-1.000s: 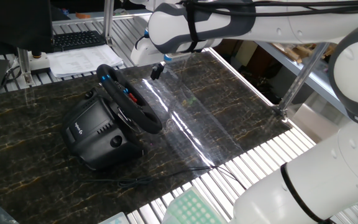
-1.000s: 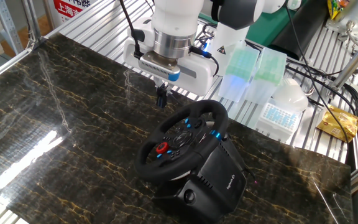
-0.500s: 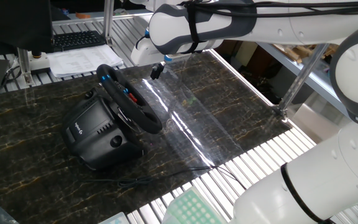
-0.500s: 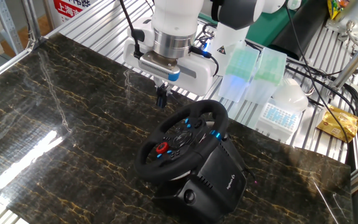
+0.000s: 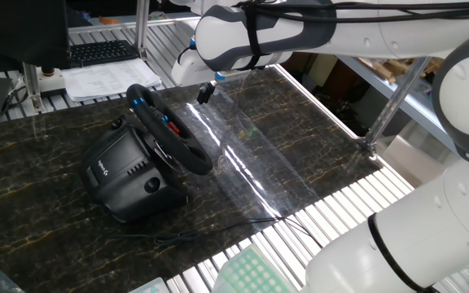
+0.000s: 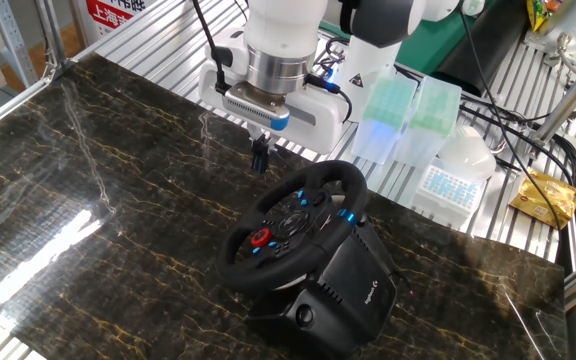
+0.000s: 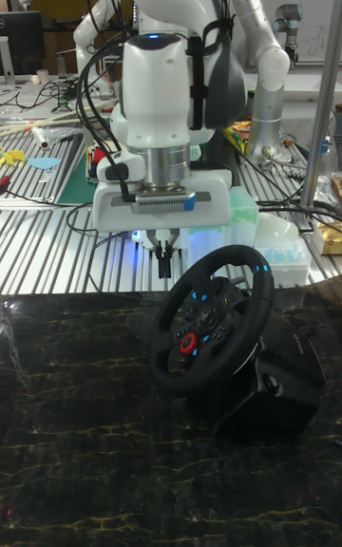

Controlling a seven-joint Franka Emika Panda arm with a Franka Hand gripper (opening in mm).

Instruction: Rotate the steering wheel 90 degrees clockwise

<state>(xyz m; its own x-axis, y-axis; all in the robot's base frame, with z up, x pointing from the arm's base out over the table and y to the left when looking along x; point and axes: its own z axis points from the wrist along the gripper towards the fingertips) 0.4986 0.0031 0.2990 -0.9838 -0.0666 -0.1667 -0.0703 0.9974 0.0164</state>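
Note:
The steering wheel [image 5: 187,154] is a black round rim with blue marks and a red spot on its hub [image 6: 261,238]. It tilts on a bulky black housing [image 5: 124,172] on the dark marble table. In the tall fixed view the steering wheel [image 7: 211,319] faces the camera, housing [image 7: 285,371] behind it. My gripper [image 6: 259,160] hangs pointing down just beyond the rim's far upper edge, apart from it. Its fingers are pressed together with nothing between them. The same gripper [image 5: 206,94] floats to the right of the rim, and in the tall view the gripper [image 7: 166,262] sits above the rim's upper left.
Pale green tip boxes [image 6: 393,110] and a white rack [image 6: 453,185] stand behind the table. A keyboard [image 5: 100,53] and papers [image 5: 96,80] lie at the back left. A thin cable [image 5: 218,226] runs from the housing. A metal post [image 5: 389,106] stands at the right corner.

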